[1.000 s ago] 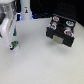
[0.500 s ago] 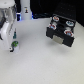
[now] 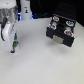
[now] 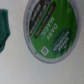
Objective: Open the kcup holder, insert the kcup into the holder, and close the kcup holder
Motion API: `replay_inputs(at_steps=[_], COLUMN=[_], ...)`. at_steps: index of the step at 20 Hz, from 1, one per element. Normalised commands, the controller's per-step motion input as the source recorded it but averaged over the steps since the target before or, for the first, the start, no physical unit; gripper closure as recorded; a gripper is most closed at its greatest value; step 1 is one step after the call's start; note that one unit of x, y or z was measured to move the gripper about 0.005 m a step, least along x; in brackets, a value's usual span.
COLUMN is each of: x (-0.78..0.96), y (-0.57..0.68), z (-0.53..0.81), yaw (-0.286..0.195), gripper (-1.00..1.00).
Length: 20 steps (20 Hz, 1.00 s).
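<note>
Kcup (image 4: 50, 30): round green lid with white print and a white rim, seen close from above in the wrist view. In the exterior view it stands on the white table (image 3: 40, 65) at the gripper (image 3: 15, 48) (jaw spacing cannot be told). The holder (image 3: 61, 31), black with a grey front and red-and-white pods on top, sits well apart toward the exterior view's right. Bare table lies between them.
</note>
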Motion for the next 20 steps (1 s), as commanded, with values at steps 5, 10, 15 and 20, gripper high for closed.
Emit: replay_inputs(at_steps=[5,10,15,20], x=[0.09,0.17,0.18,0.06], y=[0.01,0.04,0.05,-0.02], z=[-0.08,-0.04,0.00,-0.15], yaw=[-0.001,-0.003,0.000,-0.026], gripper=[-1.00,1.00,1.00,-1.00])
